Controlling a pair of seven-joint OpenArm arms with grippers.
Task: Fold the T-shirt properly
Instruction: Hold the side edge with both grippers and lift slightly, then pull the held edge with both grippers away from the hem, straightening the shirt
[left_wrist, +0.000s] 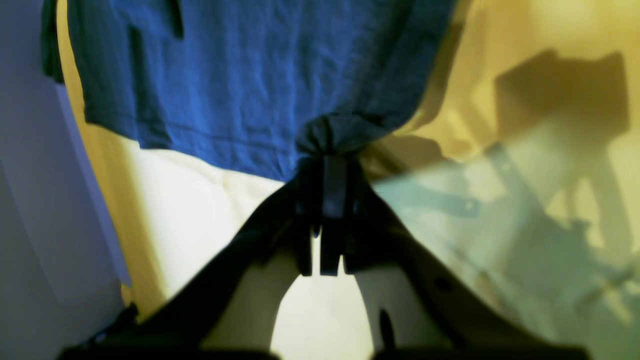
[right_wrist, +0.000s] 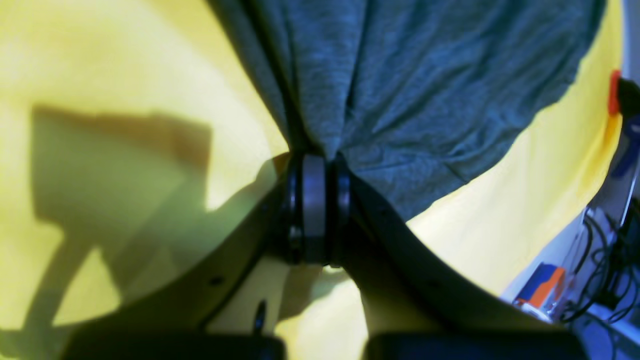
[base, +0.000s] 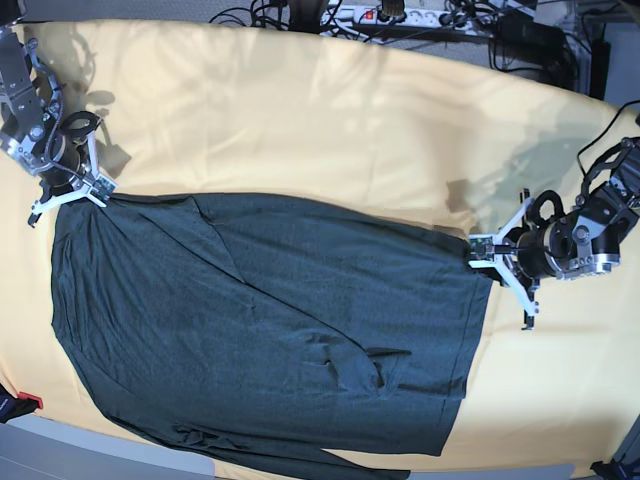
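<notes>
— So, closest to the lens first: what does the left gripper (left_wrist: 330, 165) have?

— A bunched nub of the T-shirt (base: 260, 330) — its jaws are pressed together on a puckered corner of hem, and the cloth fans away from the pinch in soft ridges. In the base view that is the arm on the right, at the shirt's upper right corner.

— And the right gripper (right_wrist: 320, 165)?

— Same story. Its jaws are closed tight on a gathered fold, with deep creases running up from the grip. It sits at the shirt's upper left corner in the base view, well apart from the other.

— How will the fabric handle, do you think?

— Soft and limp, I'd judge. It is a thin heathered knit, light, with no stiffness of its own; it puckers wherever it is pinched and will sag between the two holds. Not fragile, but probably stretchy, so a hard pull may skew the edge rather than flatten it.

— Where does the rest of it lie?

— Spread over the yellow cloth (base: 330, 130), body mostly flat, with a sleeve folded across the chest and wrinkles gathered low near the front edge. The corners look the right places to hold: hems are doubled and less likely to slip from the pads. Farther back, only cables (base: 420, 18) along the far edge.
</notes>
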